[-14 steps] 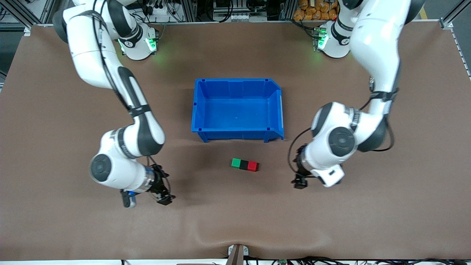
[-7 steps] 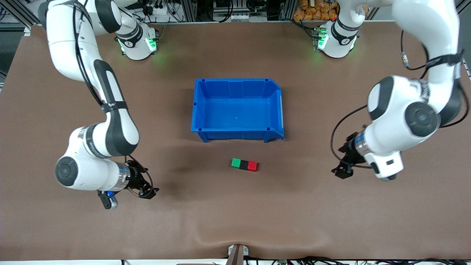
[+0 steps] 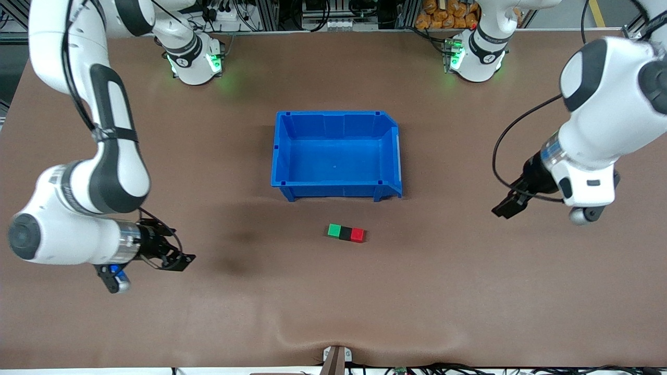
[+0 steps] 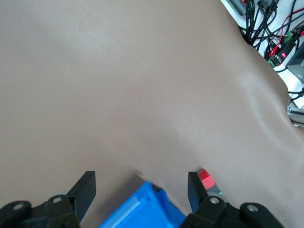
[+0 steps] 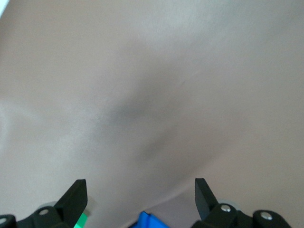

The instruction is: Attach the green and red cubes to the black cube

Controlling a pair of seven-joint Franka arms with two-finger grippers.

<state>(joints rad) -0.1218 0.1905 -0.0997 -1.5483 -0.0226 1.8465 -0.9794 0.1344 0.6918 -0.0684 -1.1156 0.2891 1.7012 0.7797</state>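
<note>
Since the green cube (image 3: 334,229), black cube (image 3: 345,233) and red cube (image 3: 357,235) already sit touching in one row, just nearer the front camera than the blue bin (image 3: 281,156), any arm swinging back low could knock them apart. One cube of each colour, one bin. Both grippers hang spread and empty over bare table, well apart from the bin: left gripper (image 3: 508,207) toward its own end, right gripper (image 3: 180,259) likewise.

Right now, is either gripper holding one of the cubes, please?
No, the green cube, black cube and red cube sit joined on the table, untouched.
</note>
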